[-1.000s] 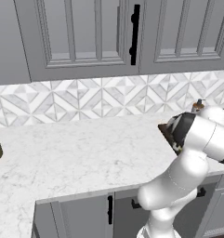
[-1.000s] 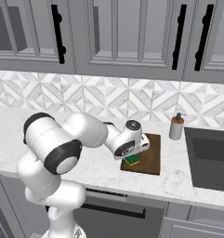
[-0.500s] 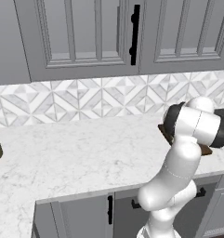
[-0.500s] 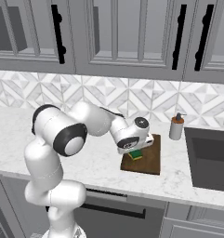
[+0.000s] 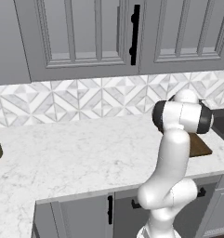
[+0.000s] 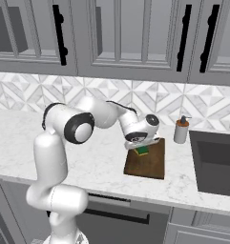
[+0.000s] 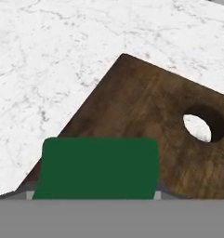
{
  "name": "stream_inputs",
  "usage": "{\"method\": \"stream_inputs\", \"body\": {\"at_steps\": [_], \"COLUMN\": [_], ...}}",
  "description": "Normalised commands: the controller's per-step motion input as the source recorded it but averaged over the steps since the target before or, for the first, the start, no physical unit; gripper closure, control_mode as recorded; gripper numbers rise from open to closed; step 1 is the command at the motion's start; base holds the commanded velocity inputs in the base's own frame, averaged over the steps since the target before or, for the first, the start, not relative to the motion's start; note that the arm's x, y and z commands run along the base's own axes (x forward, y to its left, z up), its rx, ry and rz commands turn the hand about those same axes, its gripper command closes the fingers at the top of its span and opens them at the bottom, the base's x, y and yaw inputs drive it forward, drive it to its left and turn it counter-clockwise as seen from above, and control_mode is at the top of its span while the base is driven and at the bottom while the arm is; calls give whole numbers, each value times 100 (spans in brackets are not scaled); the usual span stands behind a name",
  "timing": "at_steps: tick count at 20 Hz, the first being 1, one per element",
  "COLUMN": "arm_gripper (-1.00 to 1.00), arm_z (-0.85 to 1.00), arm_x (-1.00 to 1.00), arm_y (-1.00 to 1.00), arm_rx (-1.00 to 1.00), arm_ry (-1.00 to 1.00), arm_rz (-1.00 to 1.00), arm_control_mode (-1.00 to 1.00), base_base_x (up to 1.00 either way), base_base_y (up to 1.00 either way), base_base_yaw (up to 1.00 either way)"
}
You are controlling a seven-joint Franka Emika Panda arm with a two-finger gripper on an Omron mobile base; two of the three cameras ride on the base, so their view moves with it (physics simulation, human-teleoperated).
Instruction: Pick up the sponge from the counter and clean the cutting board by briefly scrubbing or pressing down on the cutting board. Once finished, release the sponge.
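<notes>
The gripper [image 6: 141, 146] is positioned low over the far end of the cutting board [image 6: 150, 162], directly above the sponge [image 6: 142, 151]. In the hand view the sponge [image 7: 98, 168] occupies the lower centre, dark green top layer facing the camera, with small grey portions of the fingers [image 7: 156, 194] visible at its lower corners. The fingers flank the sponge on both sides; whether they press on it or stand slightly clear cannot be determined from these views, so the grip state is left undetermined.

The sponge lies flat on the cutting board [image 7: 150, 116], near one of its long edges and its far end. In the right base view a strip of yellow foam shows beneath the green layer. The board is a dark brown wooden slab with a round hanging hole [image 7: 204, 122] through which the white surface underneath is visible.

The board rests on the counter [image 6: 92, 157], a white marble-look worktop. A soap bottle [image 6: 181, 130] stands upright on the counter just beyond the board's far right corner, next to the dark sink [image 6: 216, 162]. In the left base view the arm's elbow covers most of the cutting board [image 5: 199, 145], leaving one brown corner exposed.
</notes>
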Motion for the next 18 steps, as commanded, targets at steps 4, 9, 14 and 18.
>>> {"method": "stream_inputs", "body": {"at_steps": [4, 9, 14, 18], "arm_gripper": [100, 100, 100, 100], "arm_z": [0, 0, -3, -24], "arm_x": [58, 47, 26, 0], "arm_y": [0, 0, -11, -55], "arm_rx": [1, 0, 0, -4], "arm_ry": [0, -1, -2, 0], "arm_rz": [0, 0, 0, 0], "arm_control_mode": [-100, -100, -100, -100], "base_base_x": [0, 0, 0, 0], "base_base_y": [0, 0, 0, 0], "base_base_yaw": [0, 0, 0, 0]}}
